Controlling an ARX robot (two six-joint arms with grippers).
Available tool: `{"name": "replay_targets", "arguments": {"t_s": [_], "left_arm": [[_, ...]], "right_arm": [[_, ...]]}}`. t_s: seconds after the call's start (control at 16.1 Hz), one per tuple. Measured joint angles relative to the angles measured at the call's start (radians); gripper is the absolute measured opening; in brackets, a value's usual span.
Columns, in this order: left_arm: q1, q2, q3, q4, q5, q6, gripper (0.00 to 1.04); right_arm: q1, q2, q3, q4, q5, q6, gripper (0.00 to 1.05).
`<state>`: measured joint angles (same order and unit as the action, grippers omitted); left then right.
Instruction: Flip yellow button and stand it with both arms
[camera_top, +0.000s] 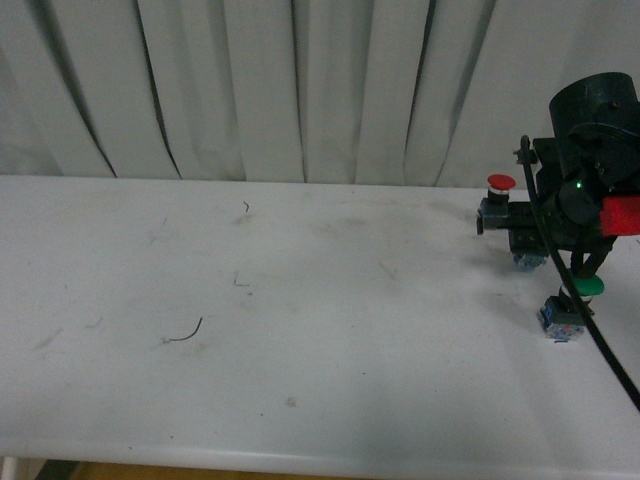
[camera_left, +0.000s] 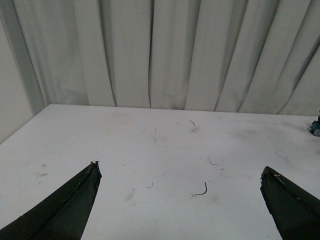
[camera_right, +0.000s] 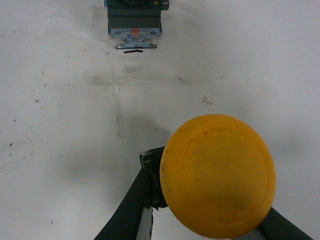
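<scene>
The yellow button (camera_right: 218, 175) fills the lower part of the right wrist view, its round yellow-orange cap facing the camera. My right gripper (camera_right: 212, 197) is shut on it below the cap; a black finger (camera_right: 131, 207) shows on each side of the cap and the button's body is hidden. In the front view my right arm (camera_top: 590, 150) hangs over the table's far right and hides the yellow button. My left gripper (camera_left: 180, 167) is open above bare table with nothing between its fingers (camera_left: 67, 207), and it does not show in the front view.
A red-capped button (camera_top: 500, 184) stands behind the right arm and a green-capped button (camera_top: 572, 305) in front of it. Another button's block (camera_right: 134, 26) lies ahead of the right gripper. A thin bent wire (camera_top: 188, 332) lies on the white table (camera_top: 330, 380). A grey curtain (camera_top: 300, 90) hangs behind.
</scene>
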<state>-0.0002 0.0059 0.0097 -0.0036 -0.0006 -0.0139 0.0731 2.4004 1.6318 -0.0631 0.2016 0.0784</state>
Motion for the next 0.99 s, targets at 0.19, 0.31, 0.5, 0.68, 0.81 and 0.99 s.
{"name": "replay_targets", "arguments": {"t_s": [0.19,0.31,0.5,0.68,0.81,0.99], "left_arm": [[0.0,0.0,0.0,0.0,0.0,0.0,0.98],[0.0,0.0,0.0,0.0,0.0,0.0,0.98],[0.0,0.0,0.0,0.0,0.0,0.0,0.98],[0.0,0.0,0.0,0.0,0.0,0.0,0.98],[0.0,0.0,0.0,0.0,0.0,0.0,0.98],[0.0,0.0,0.0,0.0,0.0,0.0,0.98]], "right_arm": [[0.006,0.006,0.001,-0.006,0.0,-0.002,0.33],[0.01,0.008,0.005,-0.01,0.0,-0.006,0.33],[0.012,0.011,0.005,-0.006,0.004,-0.01,0.33],[0.012,0.013,0.005,-0.003,0.008,-0.022,0.34],[0.012,0.016,0.005,-0.004,0.011,-0.023,0.59],[0.012,0.016,0.005,-0.004,0.011,-0.023,0.88]]}}
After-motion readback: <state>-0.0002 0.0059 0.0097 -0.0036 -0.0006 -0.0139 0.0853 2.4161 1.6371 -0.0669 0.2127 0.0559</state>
